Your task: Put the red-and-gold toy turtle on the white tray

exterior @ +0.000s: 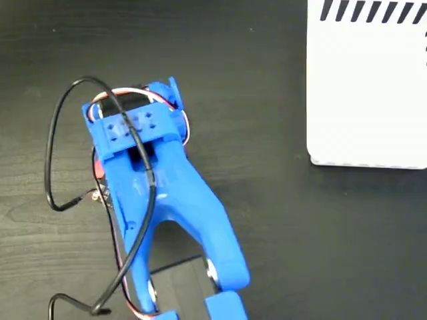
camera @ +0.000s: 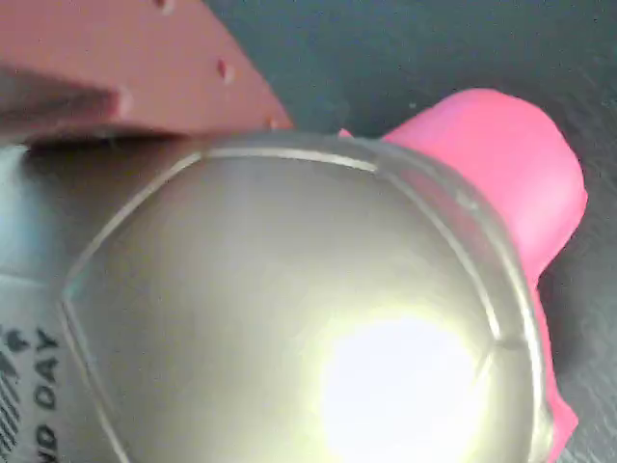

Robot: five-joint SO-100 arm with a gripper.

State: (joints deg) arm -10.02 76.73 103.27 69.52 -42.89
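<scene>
The wrist view is almost filled by the red-and-gold toy turtle (camera: pixel 318 318). Its shiny gold shell sits very close to the lens, its coral-pink head (camera: pixel 501 164) pokes out at the upper right, and black print shows at the lower left. One reddish-looking finger (camera: pixel 145 77) lies against the shell's upper left; the other finger is out of sight. In the fixed view the blue gripper (exterior: pixel 137 120) points down at the dark table and hides the turtle beneath it. The white tray (exterior: pixel 367 93), with slanted black stripes along its top edge, lies at the upper right, well away from the gripper.
A black cable (exterior: pixel 57 167) loops off the left side of the blue arm (exterior: pixel 187 213). The dark wood-grain table (exterior: pixel 267 200) lies bare between the arm and the tray.
</scene>
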